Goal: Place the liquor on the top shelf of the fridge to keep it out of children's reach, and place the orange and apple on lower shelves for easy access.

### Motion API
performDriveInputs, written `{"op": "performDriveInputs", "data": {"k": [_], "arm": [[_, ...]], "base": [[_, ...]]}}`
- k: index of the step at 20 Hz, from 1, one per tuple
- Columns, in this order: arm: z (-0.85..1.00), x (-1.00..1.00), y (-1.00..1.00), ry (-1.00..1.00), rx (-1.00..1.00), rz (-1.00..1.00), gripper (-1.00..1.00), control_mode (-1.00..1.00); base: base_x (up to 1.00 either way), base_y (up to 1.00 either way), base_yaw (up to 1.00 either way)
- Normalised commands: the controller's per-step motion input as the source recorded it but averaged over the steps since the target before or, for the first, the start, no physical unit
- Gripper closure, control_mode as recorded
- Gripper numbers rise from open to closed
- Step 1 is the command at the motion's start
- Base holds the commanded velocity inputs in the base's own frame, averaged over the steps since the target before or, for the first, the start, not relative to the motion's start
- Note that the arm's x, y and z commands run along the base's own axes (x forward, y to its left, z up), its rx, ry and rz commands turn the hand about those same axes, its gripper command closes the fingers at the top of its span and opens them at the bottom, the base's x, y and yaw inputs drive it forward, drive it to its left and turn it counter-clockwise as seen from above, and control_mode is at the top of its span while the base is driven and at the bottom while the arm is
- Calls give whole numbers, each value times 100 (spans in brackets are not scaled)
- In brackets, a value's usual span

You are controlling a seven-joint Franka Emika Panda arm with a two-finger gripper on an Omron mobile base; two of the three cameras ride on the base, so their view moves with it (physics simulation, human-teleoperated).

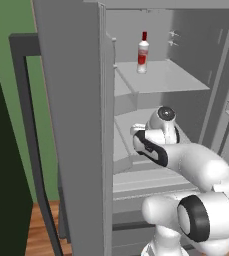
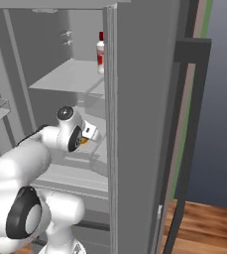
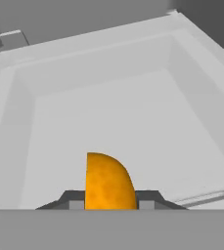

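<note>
Orange (image 3: 108, 181) pinched between fingers (image 3: 148, 199) above fridge drawer (image 3: 133, 97).

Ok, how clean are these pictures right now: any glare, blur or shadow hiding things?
Left base view: sharp, flat light, no glare, and the liquor on the top shelf reads clearly. Right base view: the fridge door edge cuts the bottle off. Hand view: soft shading, no blur, with the orange cropped between the jaws.
</note>
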Motion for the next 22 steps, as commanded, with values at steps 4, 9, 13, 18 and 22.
{"op": "performDriveInputs", "data": {"k": [4,9,13,18,22], "arm": [[-23,54,-7,0,0,0,100,-100],[-26,54,-9,0,0,0,100,-100],[-32,52,-9,0,0,0,100,-100],[-33,50,-6,0,0,0,100,-100],[-30,47,-1,0,0,0,-100,-100]], "base": [[0,0,0],[0,0,0],[0,0,0],[0,0,0],[0,0,0]]}}
